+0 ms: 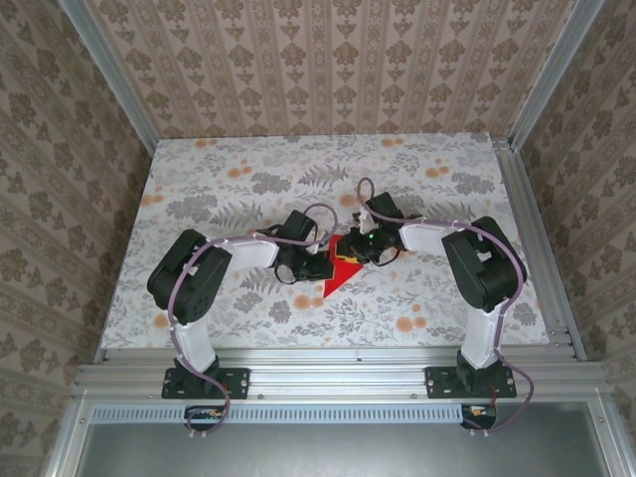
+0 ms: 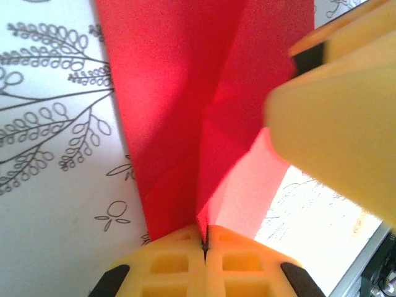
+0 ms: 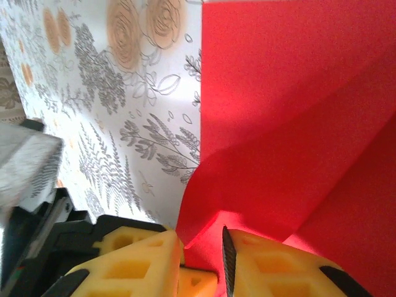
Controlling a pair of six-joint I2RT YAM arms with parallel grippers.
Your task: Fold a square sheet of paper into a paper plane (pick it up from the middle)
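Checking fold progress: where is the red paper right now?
Top view: the red paper lies at table centre, pinched by the left gripper on its left, right gripper open at its upper right.

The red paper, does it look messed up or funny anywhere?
A little. The red paper is half folded and not flat. The left gripper pinches its crease with shut jaws. At the right gripper, whose jaws stand apart, one flap bulges in a curve instead of lying creased. No tear shows.
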